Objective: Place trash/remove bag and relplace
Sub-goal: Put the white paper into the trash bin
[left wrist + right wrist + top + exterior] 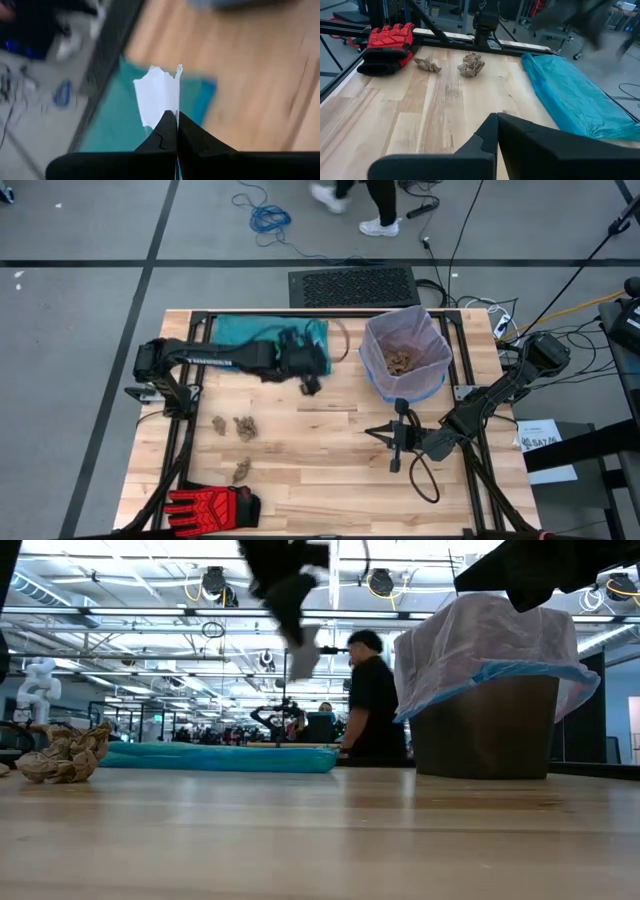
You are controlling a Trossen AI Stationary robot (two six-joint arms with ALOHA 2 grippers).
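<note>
My left gripper [308,380] hangs above the table's middle, near the teal-green bag [250,332], and is shut on a pale paper scrap [157,97]. The teal-green bag lies flat along the far edge. The bin [485,725] stands at the far right, lined with the pale lilac bag [405,330], whose blue-rimmed top [500,675] is folded over the bin's rim. Brown wads of trash [400,360] lie inside. Three more wads [244,427] rest on the wood at the left. My right gripper [370,432] hovers shut, near the bin, holding nothing. My left gripper pinches one edge of the pale scrap [167,117] between its two fingertips. The fingers come from the table's left, slanting downward. The scrap sticks out past the tips [303,658] and is lifted clear of the table.
A red-and-black glove [210,505] lies at the near left corner. Black frame rails [185,430] run along the table's sides. Bare wood [320,470] spreads across the middle and near side. A person [372,690] stands beyond the far edge.
</note>
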